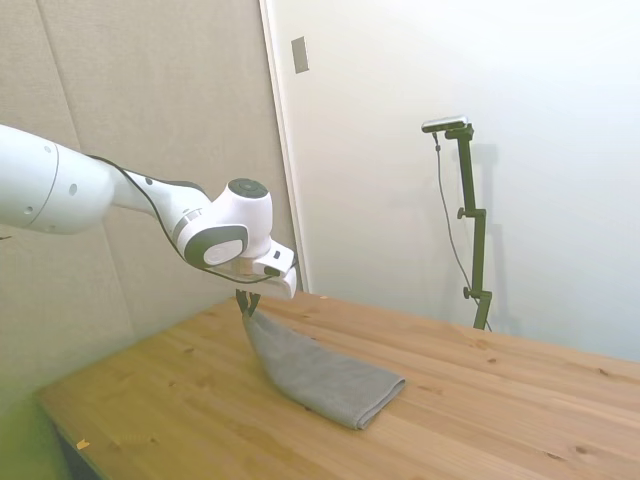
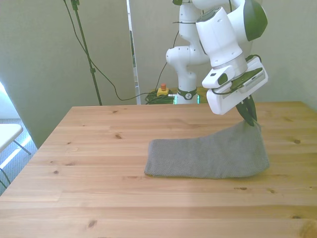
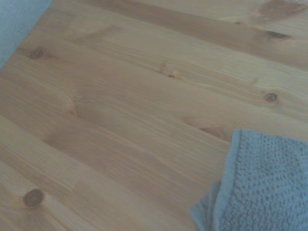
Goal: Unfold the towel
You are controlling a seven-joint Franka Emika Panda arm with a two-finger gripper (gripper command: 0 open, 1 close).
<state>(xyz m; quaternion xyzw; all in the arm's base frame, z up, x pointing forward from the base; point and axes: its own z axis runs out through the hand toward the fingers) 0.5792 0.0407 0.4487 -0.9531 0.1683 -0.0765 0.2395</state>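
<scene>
The grey towel [image 1: 320,375] [image 2: 210,156] lies folded on the wooden table [image 2: 99,148], with one corner pulled up off the surface. My gripper [image 1: 246,303] [image 2: 250,117] is shut on that raised corner, at the front view's right end of the towel. From there the cloth slopes down to the flat folded end at the front view's left. The wrist view shows a close patch of the towel [image 3: 269,187] with its hemmed edge over bare wood.
The table's edges run near the towel at the front view's right and back. Bare wood [image 1: 180,400] surrounds the towel on the other sides. A wall stands behind the table.
</scene>
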